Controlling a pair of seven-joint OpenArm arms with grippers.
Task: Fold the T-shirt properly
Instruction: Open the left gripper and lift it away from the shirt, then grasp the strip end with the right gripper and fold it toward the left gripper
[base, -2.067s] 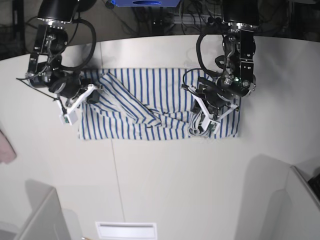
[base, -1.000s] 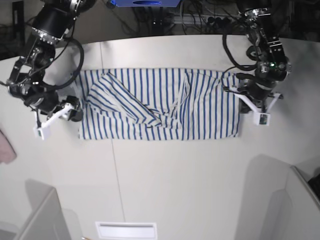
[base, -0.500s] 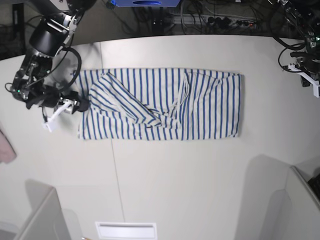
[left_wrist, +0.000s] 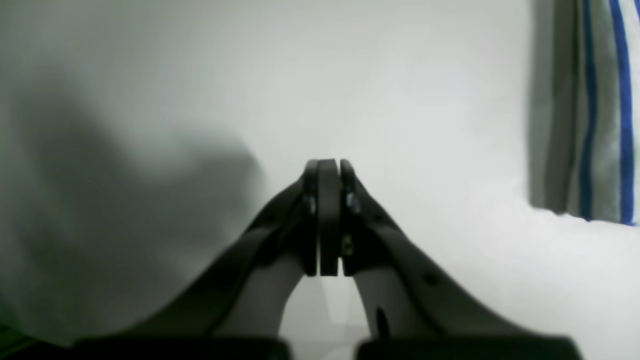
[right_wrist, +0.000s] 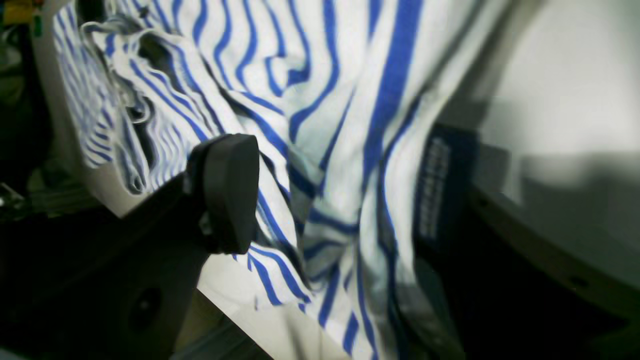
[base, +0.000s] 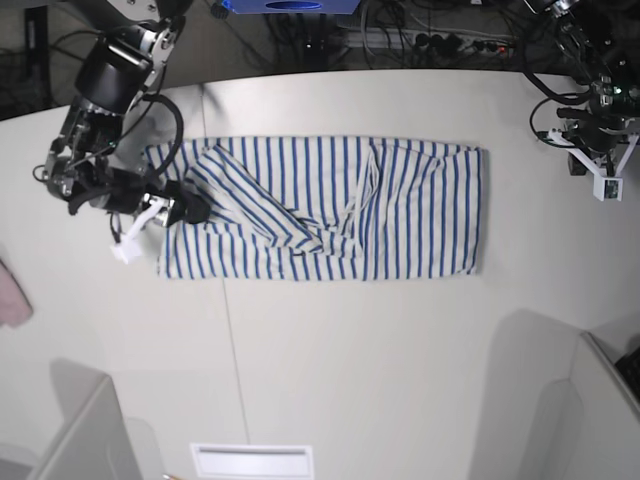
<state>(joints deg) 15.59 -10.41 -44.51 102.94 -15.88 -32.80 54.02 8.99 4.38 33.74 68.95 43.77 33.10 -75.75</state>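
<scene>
The T-shirt (base: 330, 210), white with thin blue stripes, lies as a long band across the table, creased in the middle. My right gripper (base: 185, 212) is at its left end. In the right wrist view the right gripper (right_wrist: 340, 200) stands open, with bunched striped cloth (right_wrist: 320, 100) between its fingers. My left gripper (base: 597, 160) hovers over bare table well to the right of the shirt. It is shut and empty (left_wrist: 329, 170), with only a strip of the shirt's edge (left_wrist: 600, 110) in its view.
A pink cloth (base: 12, 295) shows at the left edge. Grey panels stand at the lower left (base: 85, 440) and lower right (base: 600, 400). A white slotted plate (base: 252, 460) sits at the front. Cables (base: 420, 40) run behind the table's far edge.
My right gripper came back from beside the shirt onto its left end, and that end shifted slightly. My left gripper left the shirt's right end and now hangs off to the right.
</scene>
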